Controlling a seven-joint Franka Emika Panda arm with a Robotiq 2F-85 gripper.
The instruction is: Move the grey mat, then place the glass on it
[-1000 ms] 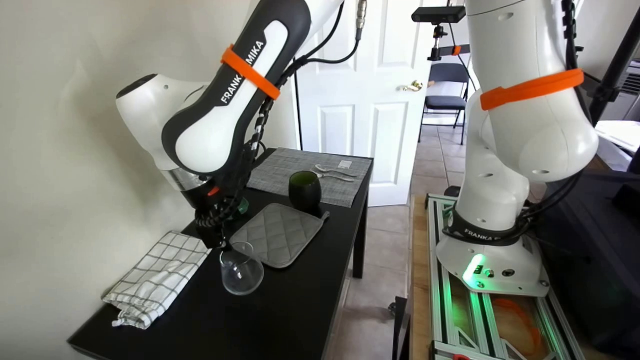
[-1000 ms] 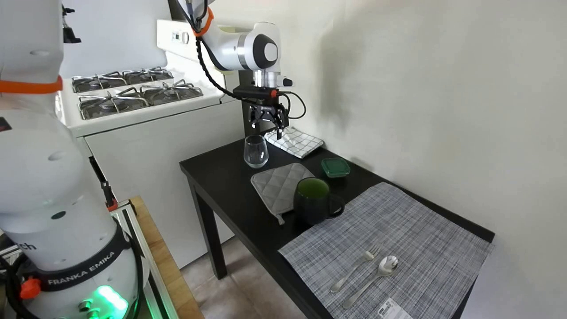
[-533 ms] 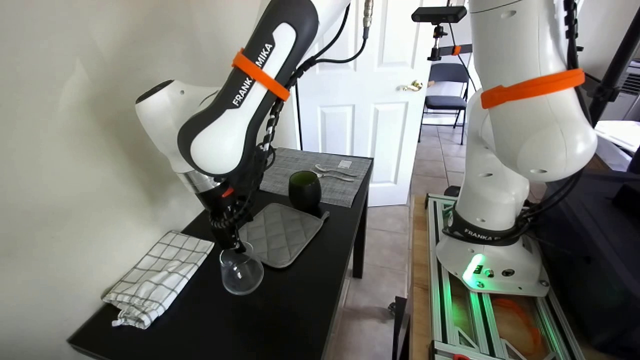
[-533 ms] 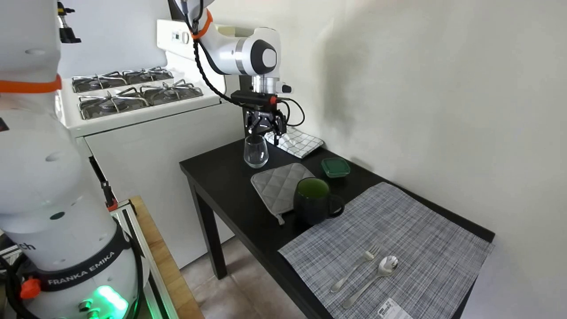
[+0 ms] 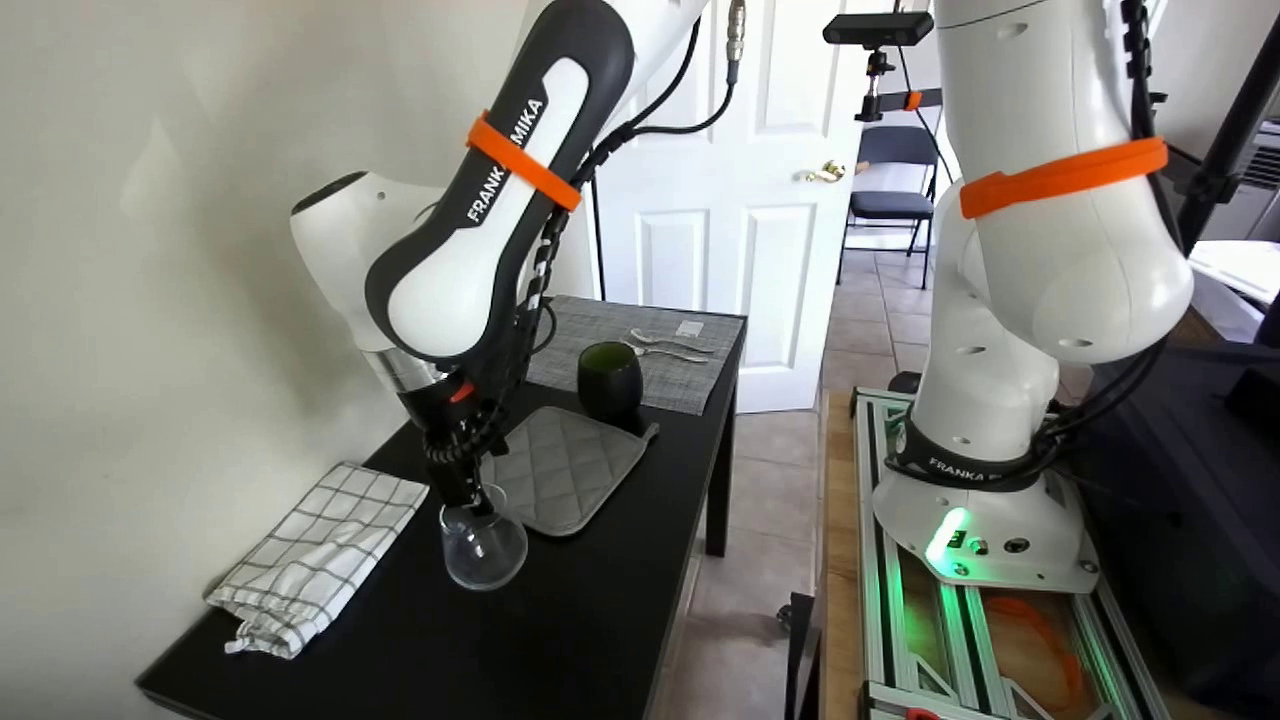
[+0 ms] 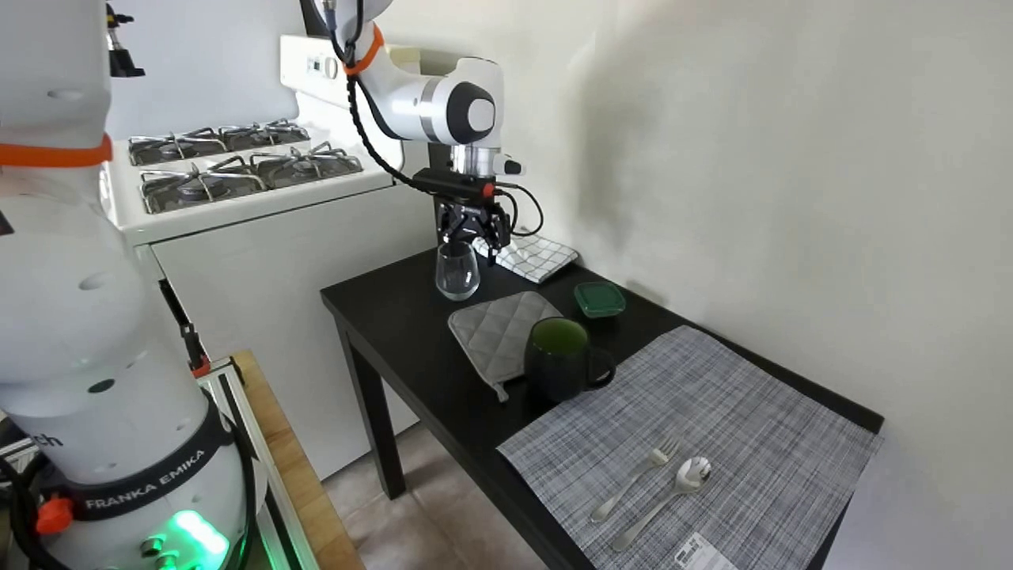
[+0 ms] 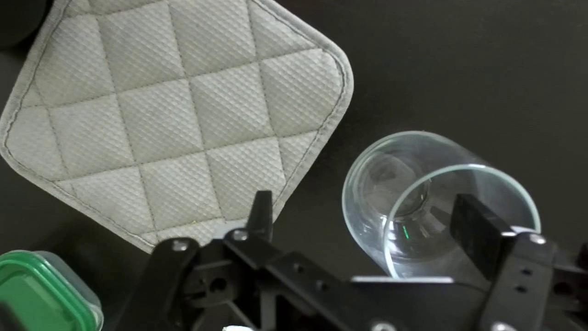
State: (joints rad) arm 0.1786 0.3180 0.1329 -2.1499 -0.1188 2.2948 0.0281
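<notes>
Since the glass (image 7: 420, 197) looks slick and fragile, the spread-apart pincer (image 7: 363, 200) should softly pinch its left rim in the wrist view.

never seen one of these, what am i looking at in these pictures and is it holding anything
This is a robot arm ending in a two-fingered tool. Two pictures look in from outside the robot, from different places; the close-up is taken from its wrist. On the black table are a clear stemless glass, a quilted grey pot holder, a dark mug, a green-lidded container, a checked cloth and a woven placemat bearing a fork and a spoon. Nothing is held: the tool is open at the glass. In the wrist view one finger overlaps its mouth; I can't tell whether it's inside.
</notes>
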